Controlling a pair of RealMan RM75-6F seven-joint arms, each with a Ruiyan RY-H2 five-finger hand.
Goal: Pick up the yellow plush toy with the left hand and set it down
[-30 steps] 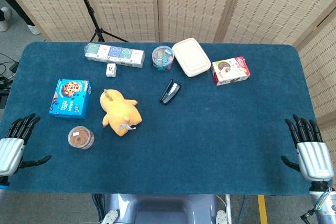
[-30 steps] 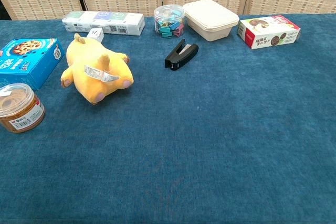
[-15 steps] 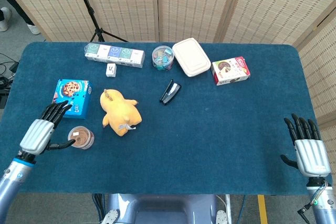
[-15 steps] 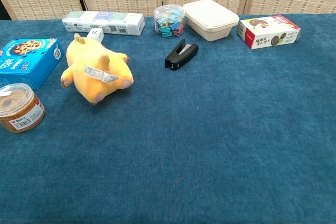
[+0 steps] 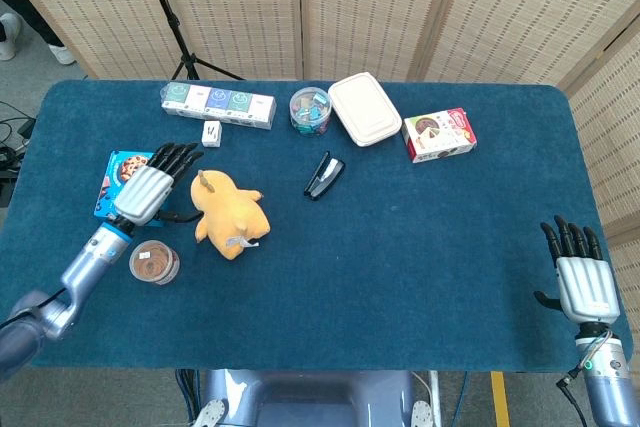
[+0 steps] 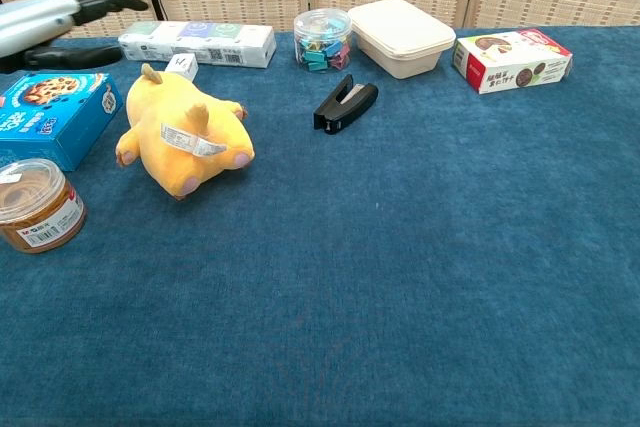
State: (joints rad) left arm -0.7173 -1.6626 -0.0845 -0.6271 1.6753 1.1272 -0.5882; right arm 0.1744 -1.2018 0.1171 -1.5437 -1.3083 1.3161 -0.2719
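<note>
The yellow plush toy (image 5: 230, 214) lies on the blue table, left of centre, with a white tag on its back; the chest view shows the plush toy (image 6: 186, 138) at upper left. My left hand (image 5: 150, 187) hovers just left of the toy above the blue cookie box, fingers spread and holding nothing. In the chest view that left hand (image 6: 55, 24) enters at the top left, above and left of the toy. My right hand (image 5: 581, 282) stays open near the table's front right corner, far from the toy.
A blue cookie box (image 5: 122, 185) and a small round jar (image 5: 154, 262) sit left of the toy. A black stapler (image 5: 323, 175), a clip jar (image 5: 310, 110), a white lidded container (image 5: 364, 108), a long carton (image 5: 218, 103) and a red box (image 5: 439, 135) lie behind.
My left hand has swept from the front left table edge forward and rightward, over the jar and cookie box, ending beside the toy. The right hand has barely moved.
</note>
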